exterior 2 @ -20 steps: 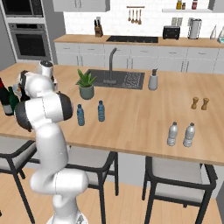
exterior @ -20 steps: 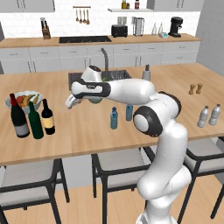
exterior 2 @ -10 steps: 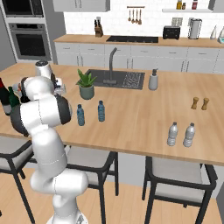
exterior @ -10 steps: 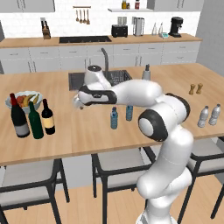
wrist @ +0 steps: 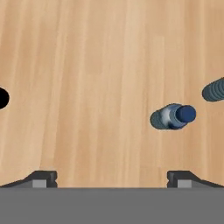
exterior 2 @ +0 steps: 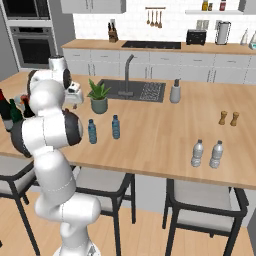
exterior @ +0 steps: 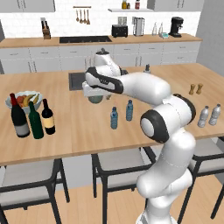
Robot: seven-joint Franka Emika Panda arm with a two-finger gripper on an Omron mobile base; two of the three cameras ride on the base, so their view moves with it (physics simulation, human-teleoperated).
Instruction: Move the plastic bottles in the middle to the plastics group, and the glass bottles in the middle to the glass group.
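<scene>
Left base view: the desk (exterior: 78, 131) carries two blue plastic bottles (exterior: 114, 118) standing near its middle, just beside each other and upright. At the left end stand the big dark wine bottle (exterior: 19, 118), the slim green bottle (exterior: 35, 121) and the smaller dark wine bottle (exterior: 48, 118), close together in front of a fruit bowl (exterior: 19, 101). The pair of grey-clear bottles (exterior: 208, 116) stands at the right end, with two wooden shakers (exterior: 195, 89) behind them. The white arm reaches left above the desk, and its hand hangs over the area left of the blue bottles. Right base view: the blue bottles (exterior 2: 92, 131) stand in front of a potted plant (exterior 2: 99, 96); the grey-clear pair (exterior 2: 207, 154) stands well apart to the right. Hand view: the gripper (wrist: 111, 178) is open, its fingertips wide apart over bare wood, holding nothing; one blue bottle (wrist: 174, 116) shows from above, to the right.
</scene>
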